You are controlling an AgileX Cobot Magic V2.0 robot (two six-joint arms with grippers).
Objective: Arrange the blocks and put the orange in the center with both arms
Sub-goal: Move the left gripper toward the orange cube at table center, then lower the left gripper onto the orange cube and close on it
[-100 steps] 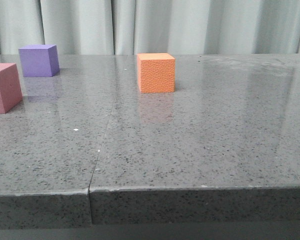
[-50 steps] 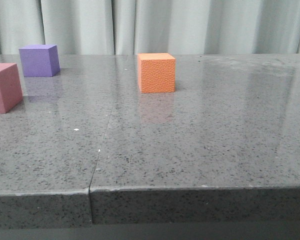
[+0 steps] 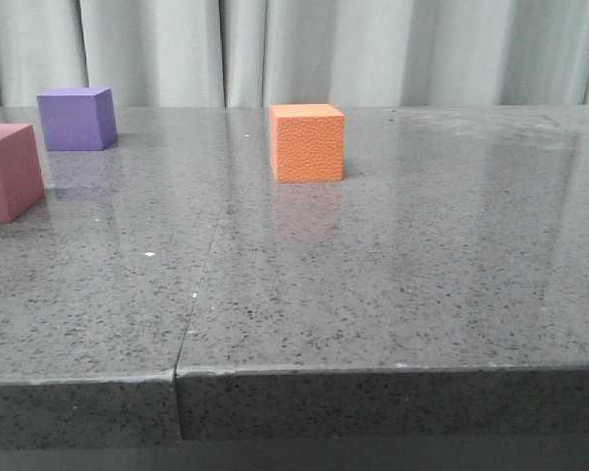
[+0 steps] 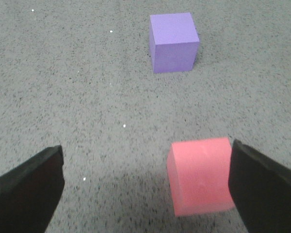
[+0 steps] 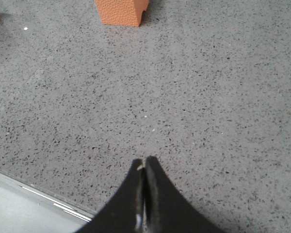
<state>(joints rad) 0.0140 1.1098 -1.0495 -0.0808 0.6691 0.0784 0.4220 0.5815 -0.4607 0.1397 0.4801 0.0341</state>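
On a grey speckled table [image 3: 373, 275], the orange cube [image 3: 307, 143] sits near 12 o'clock, the purple cube [image 3: 76, 118] at 10, the pink cube [image 3: 8, 172] at 9. The left gripper [image 4: 144, 187] gapes wide, the pink cube beside one finger. The right gripper [image 5: 144, 167] is pinched closed, holding nothing.

Two black robot claws, each only partly seen.
The left claw [image 4: 145, 187] has broad, blunt matte fingers; the right claw [image 5: 144, 167] has slim, tapered fingers.
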